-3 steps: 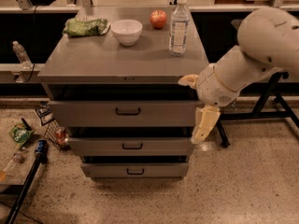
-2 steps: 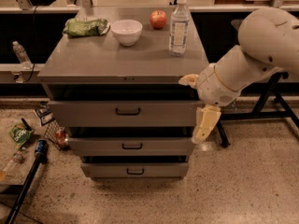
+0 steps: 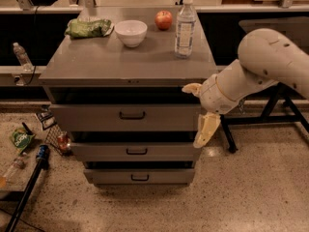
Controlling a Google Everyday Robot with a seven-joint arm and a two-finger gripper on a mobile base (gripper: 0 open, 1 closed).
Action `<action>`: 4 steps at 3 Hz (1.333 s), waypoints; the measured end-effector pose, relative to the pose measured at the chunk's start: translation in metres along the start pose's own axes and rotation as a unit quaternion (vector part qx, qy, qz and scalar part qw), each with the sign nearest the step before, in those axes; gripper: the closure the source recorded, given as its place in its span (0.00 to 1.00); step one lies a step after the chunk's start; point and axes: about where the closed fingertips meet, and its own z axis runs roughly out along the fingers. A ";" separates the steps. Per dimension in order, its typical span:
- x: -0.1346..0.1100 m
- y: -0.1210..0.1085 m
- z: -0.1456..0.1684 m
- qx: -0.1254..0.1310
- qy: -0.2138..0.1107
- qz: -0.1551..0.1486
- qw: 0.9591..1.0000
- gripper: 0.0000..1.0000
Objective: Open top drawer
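By right end of top drawer (image 3: 96,118), gripper (image 3: 194,115), fingers (image 3: 206,129) apart

A lab-like workroom: speckled concrete floor (image 3: 251,192), grey metal drawer cabinet (image 3: 120,64), robot gripper (image 3: 192,115) beside it.

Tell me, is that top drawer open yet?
Shut, it seems: the top drawer sits with its front back under the tabletop edge. The open claw hangs at its right end.

End effector (image 3: 194,116) hangs by the right end of top drawer (image 3: 91,118); handle (image 3: 132,115) front unobstructed.
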 end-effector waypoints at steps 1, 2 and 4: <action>0.015 -0.017 0.031 -0.004 -0.017 -0.004 1.000 0.00; 0.022 -0.030 0.053 -0.010 -0.029 -0.013 0.999 0.00; 0.042 -0.054 0.089 -0.022 -0.054 -0.013 0.998 0.00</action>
